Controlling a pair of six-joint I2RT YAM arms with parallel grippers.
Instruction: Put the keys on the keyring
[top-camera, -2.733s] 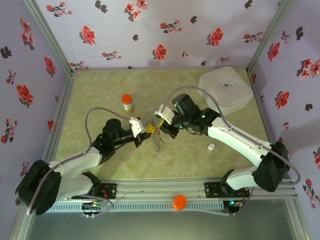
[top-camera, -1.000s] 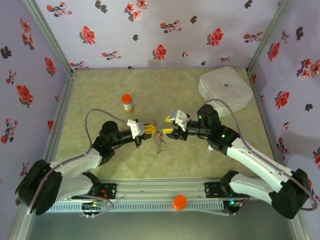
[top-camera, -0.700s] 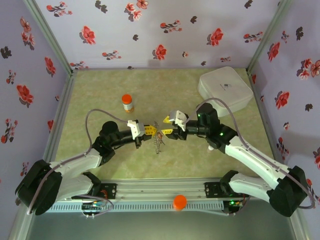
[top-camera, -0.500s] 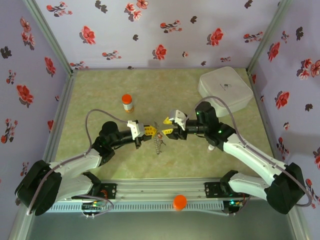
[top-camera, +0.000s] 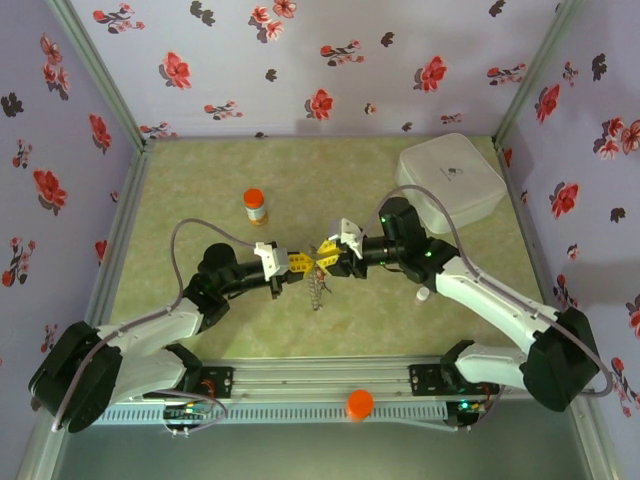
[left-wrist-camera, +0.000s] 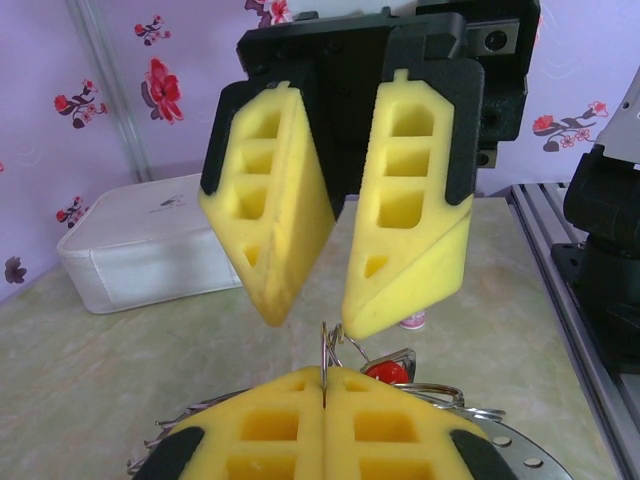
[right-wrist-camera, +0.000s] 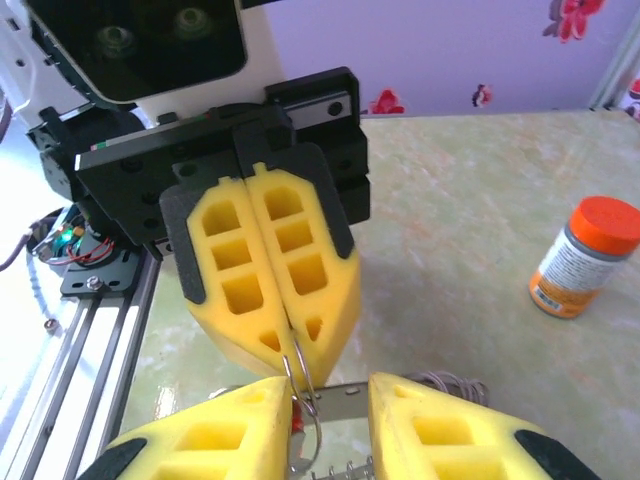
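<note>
Where the two arms meet in the top view, left gripper (top-camera: 297, 262) and right gripper (top-camera: 327, 256) stand tip to tip. The keyring (top-camera: 317, 285) hangs under them as a thin silvery tangle, its detail too small to read. Bottle (top-camera: 255, 206) sits well apart at far left, box (top-camera: 450, 180) at far right, cap (top-camera: 422, 295) by the right arm. Left wrist: left gripper (left-wrist-camera: 325, 380) is clenched, pads flat together on the keyring (left-wrist-camera: 327, 345), a fine bright wire loop standing edge-on out of the seam. A red-tagged key (left-wrist-camera: 386, 371) lies just behind it, with silvery loops fanning to either side. Right gripper (left-wrist-camera: 311, 325) faces it, jaws parted, tips near the wire. Right wrist: right gripper (right-wrist-camera: 330, 390) is released, the gap plain. The keyring (right-wrist-camera: 300, 385) hangs from the left gripper (right-wrist-camera: 297, 350) into that gap, nearer one pad. Bottle (right-wrist-camera: 585, 255) stands beyond.
</note>
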